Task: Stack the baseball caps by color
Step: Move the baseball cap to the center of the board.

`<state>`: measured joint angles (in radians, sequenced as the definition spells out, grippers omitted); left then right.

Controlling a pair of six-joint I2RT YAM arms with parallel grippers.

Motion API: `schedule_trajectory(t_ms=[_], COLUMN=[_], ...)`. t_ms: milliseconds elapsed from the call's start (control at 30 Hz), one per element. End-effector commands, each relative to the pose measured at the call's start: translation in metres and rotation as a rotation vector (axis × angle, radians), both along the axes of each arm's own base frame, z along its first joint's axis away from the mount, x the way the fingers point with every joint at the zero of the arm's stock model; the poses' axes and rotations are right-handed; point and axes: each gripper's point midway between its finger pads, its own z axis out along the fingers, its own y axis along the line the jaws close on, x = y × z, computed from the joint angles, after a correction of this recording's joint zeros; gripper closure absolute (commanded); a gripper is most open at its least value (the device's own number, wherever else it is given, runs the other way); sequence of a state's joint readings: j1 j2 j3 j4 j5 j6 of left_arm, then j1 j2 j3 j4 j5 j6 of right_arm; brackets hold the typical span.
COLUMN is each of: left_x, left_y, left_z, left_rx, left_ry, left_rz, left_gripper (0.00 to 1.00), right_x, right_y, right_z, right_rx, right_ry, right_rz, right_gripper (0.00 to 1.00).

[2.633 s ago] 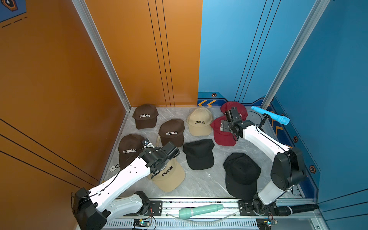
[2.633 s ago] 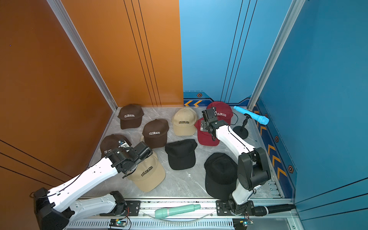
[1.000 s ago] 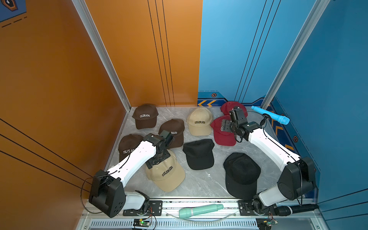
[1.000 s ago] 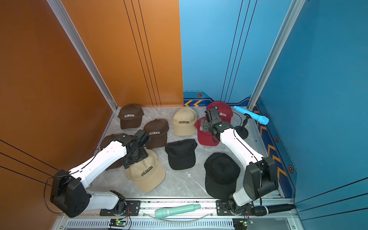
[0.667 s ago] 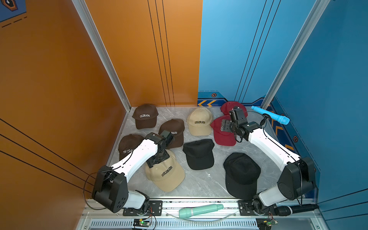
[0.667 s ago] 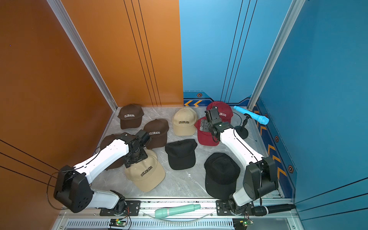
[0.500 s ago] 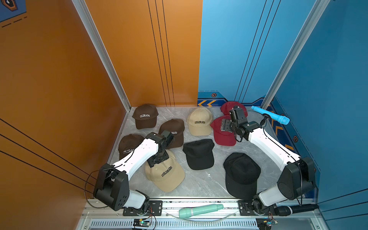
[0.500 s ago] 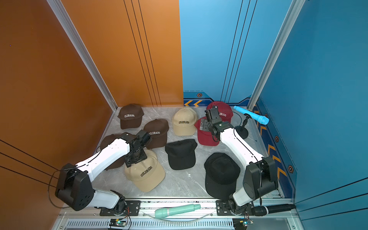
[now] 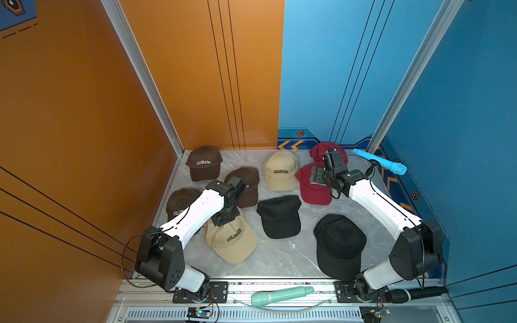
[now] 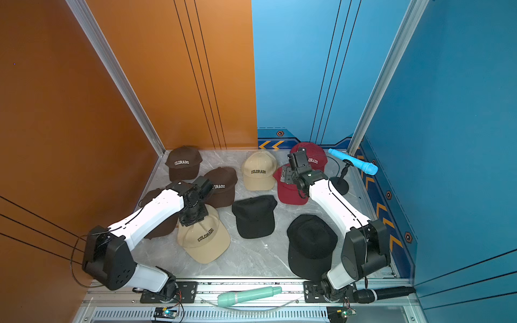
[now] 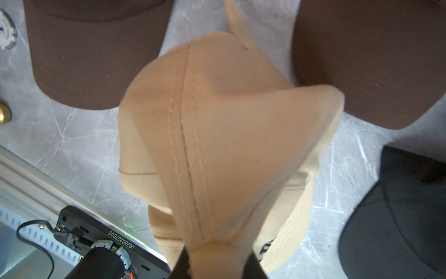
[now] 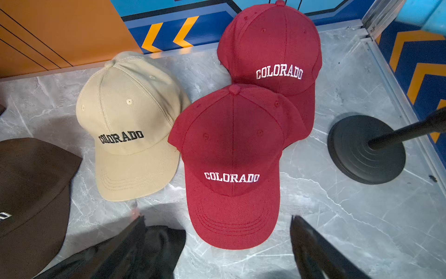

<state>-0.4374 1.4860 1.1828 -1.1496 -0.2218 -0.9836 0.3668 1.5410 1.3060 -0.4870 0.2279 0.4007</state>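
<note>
1. The crown of the near beige cap [image 9: 232,237], lying just left of the central black cap [image 9: 279,215], is clamped by the left hand [image 11: 213,259].
2. The right hand [image 12: 217,219] is held, jaws apart, above the front dark red cap [image 12: 231,157], beyond the central black cap.
3. The brim of the rear dark red cap [image 12: 272,48] is overlapped by it.

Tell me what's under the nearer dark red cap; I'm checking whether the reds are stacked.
The nearer dark red cap covers part of the brim of the farther dark red cap; its brim lies on the floor. Beneath its crown is hidden.
</note>
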Motion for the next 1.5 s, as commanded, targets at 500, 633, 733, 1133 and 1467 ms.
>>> schedule_trajectory(t_ms=[500, 633, 733, 1133, 1467], left_x=[0.001, -0.001, 0.001, 0.016, 0.011], left_y=[-0.052, -0.059, -0.063, -0.116, -0.101], left_z=[-0.002, -0.007, -0.01, -0.01, -0.022], left_rx=[-0.077, -0.066, -0.054, -0.114, -0.08], left_ry=[0.121, 0.147, 0.16, 0.116, 0.152], left_rz=[-0.372, -0.471, -0.533, -0.709, -0.66], left_gripper=[0.79, 0.78, 0.78, 0.78, 0.65], right_x=[-0.007, -0.008, -0.009, -0.024, -0.029], right_y=[-0.006, -0.005, -0.005, -0.021, -0.024], right_z=[0.008, 0.008, 0.008, 0.012, 0.017], right_rx=[-0.011, -0.008, -0.007, -0.016, -0.007], right_ry=[-0.013, -0.011, -0.01, -0.011, -0.02], right_rz=[-0.008, 0.0, 0.005, -0.013, -0.001], right_gripper=[0.05, 0.06, 0.06, 0.05, 0.05])
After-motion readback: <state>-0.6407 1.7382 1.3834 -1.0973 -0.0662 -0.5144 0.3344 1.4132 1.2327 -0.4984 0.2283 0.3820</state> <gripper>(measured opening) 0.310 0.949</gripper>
